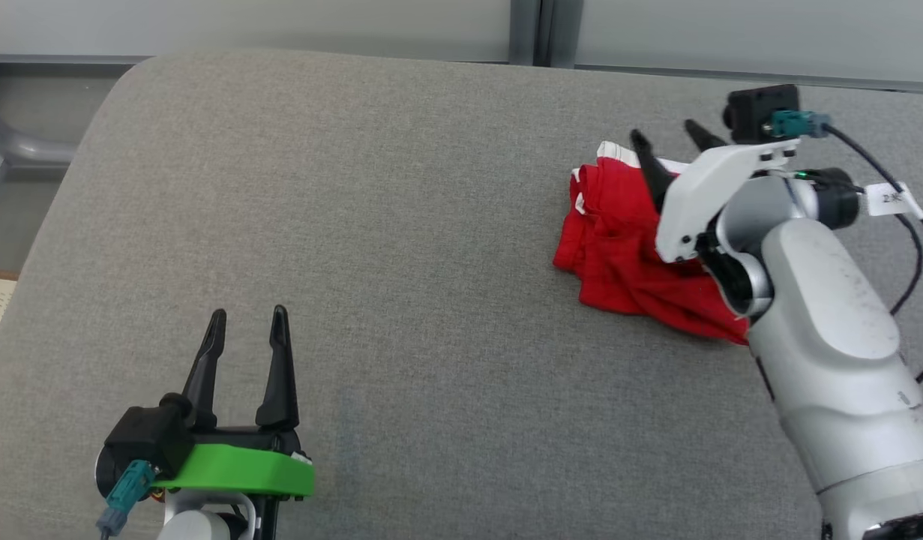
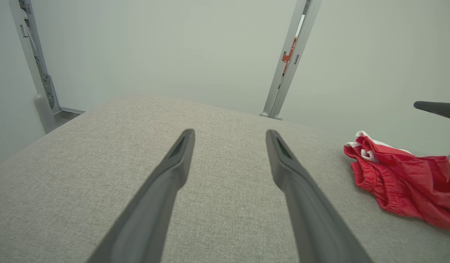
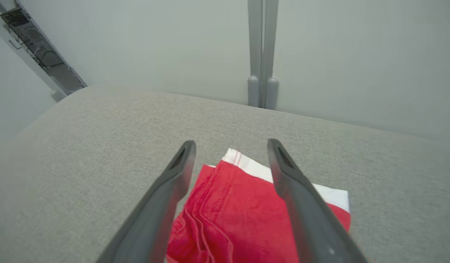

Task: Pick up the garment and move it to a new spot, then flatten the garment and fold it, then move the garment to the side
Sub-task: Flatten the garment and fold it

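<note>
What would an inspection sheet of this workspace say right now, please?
Surface: grey fabric surface, flat, rounded far-left corner.
Job's things: red garment with white trim, folded into a compact packet on the right side.
Clutter: nothing seen.
Grippers: left gripper low at the near left, jaws open, holding nothing; right gripper over the garment's far end, jaws open, nothing held.
Cables: black cable with a white tag loops from the right wrist; teal plug at the left wrist.
Surroundings: pale wall behind, with a grey post.
</note>
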